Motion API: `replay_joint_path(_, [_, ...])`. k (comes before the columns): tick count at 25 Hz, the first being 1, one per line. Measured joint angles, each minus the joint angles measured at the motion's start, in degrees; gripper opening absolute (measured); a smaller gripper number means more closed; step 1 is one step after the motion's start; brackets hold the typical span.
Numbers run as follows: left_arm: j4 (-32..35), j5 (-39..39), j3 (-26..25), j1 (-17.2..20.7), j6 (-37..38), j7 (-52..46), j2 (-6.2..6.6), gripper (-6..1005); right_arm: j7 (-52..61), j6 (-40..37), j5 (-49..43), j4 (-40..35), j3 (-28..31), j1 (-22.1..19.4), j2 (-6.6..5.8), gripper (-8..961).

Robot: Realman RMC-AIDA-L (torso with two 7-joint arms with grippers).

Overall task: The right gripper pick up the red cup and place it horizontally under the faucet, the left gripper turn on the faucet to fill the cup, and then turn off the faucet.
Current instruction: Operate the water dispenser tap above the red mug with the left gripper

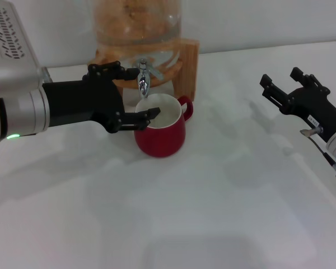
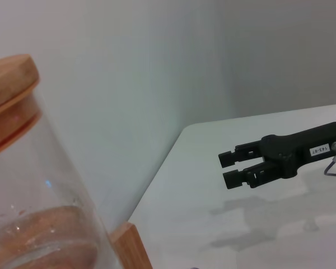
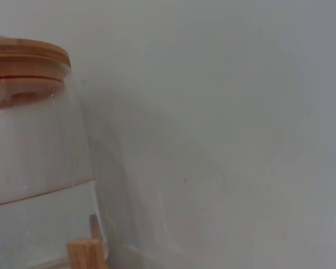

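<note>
The red cup (image 1: 161, 134) stands upright on the white table, directly under the faucet (image 1: 143, 77), with its handle turned to the far right. My left gripper (image 1: 144, 92) reaches in from the left and is open. One finger is up by the faucet's lever and the other lies over the cup's near rim. I cannot tell whether either finger touches the faucet. My right gripper (image 1: 284, 83) hovers far to the right, open and empty, and also shows in the left wrist view (image 2: 231, 169).
The glass jar (image 1: 137, 22) rests on a wooden stand (image 1: 189, 59) at the back, against a pale wall. Both wrist views show the jar (image 2: 28, 207) (image 3: 33, 151) and its wooden lid (image 3: 25, 53). White tabletop (image 1: 224, 190) spreads in front and to the right.
</note>
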Motion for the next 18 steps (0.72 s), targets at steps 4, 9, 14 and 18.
replay_joint_path(4, [0.0,-0.04,0.06,0.11,0.07,-0.03,0.02,845,0.0,0.0,-0.03,-0.02,-0.35,-0.03,0.02,835])
replay_joint_path(9, [-1.02,-0.05,0.14,-0.53,0.18,0.0,0.1,845,0.0,-0.11,-0.03,-0.02,-0.39,-0.05,0.02,836])
replay_joint_path(14, [-3.8,0.21,0.01,-2.67,0.64,0.77,0.2,845,-0.2,-0.17,-0.03,-0.02,-0.39,-0.01,0.02,836])
replay_joint_path(18, [-5.51,0.34,-0.1,-4.34,0.73,1.34,0.2,846,-0.22,-0.29,-0.03,-0.02,-0.39,0.01,0.02,836])
